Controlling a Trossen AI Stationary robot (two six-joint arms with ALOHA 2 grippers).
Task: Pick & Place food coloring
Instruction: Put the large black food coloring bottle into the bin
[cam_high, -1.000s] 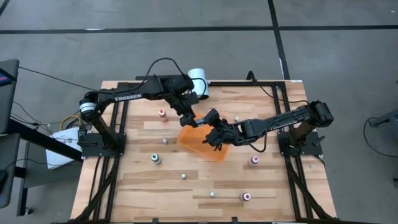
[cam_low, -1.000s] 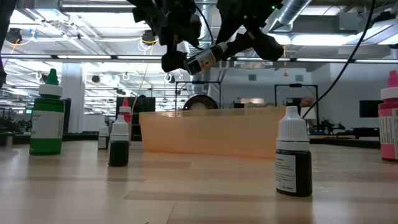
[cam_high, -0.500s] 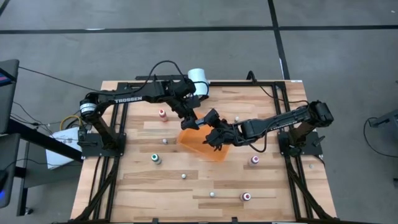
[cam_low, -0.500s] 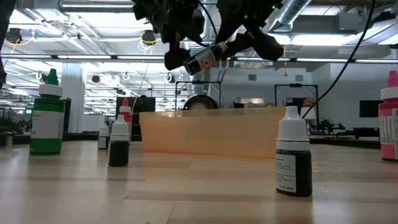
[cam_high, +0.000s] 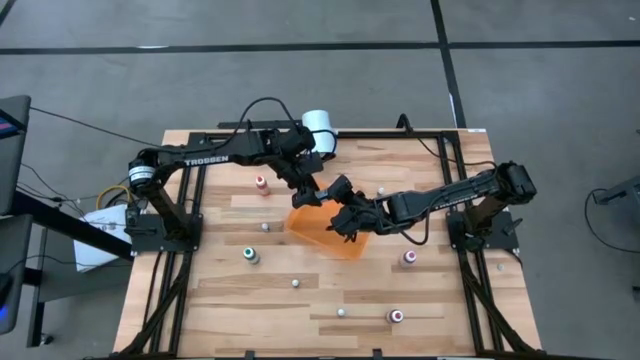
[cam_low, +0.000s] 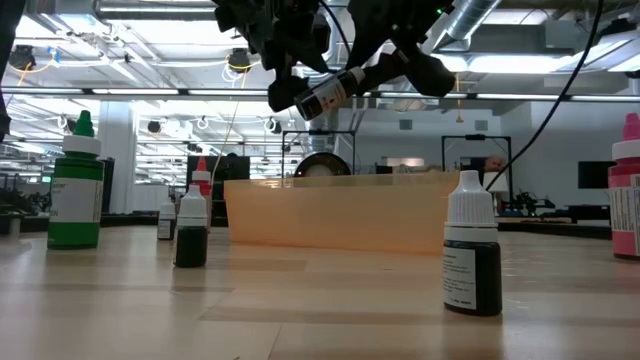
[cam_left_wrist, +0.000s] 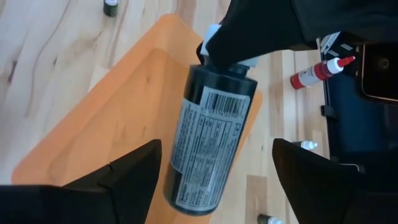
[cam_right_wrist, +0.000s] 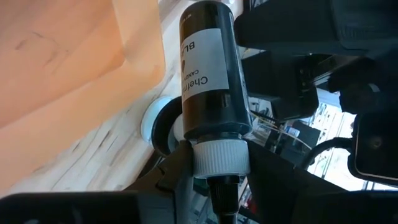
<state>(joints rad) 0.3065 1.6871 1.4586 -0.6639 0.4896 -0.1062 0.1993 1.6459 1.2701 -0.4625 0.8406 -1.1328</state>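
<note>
A black food coloring bottle (cam_left_wrist: 211, 143) with a white cap hangs in the air over the orange tray (cam_high: 330, 235). My right gripper (cam_right_wrist: 219, 177) is shut on it. My left gripper (cam_left_wrist: 217, 186) is open, and its two fingers stand on either side of the bottle's base end with a gap on each side. The low view shows the bottle (cam_low: 325, 95) high above the tray (cam_low: 340, 212), between the two arms. More small bottles stand upright on the table, among them a green one (cam_high: 250, 256) and a red one (cam_high: 262, 184). My right gripper pinches the bottle's white cap (cam_right_wrist: 221, 155) between its two fingers, at the end away from my left gripper. The fingers come slanting down from the table's right side, in line with the bottle. The bottle is lifted clear of the tray and tilted, cap end higher.
A white cylinder (cam_high: 318, 127) stands at the far edge behind my left arm. Pink-topped bottles (cam_high: 409, 258) (cam_high: 396, 316) stand near right, and tiny bottles (cam_high: 296, 284) (cam_high: 341, 312) dot the near half. In the low view a dark bottle (cam_low: 472, 260) stands close in front.
My left gripper has turned a little and edged toward the base of the held bottle. My right gripper and the bottle have kept still above the tray.
</note>
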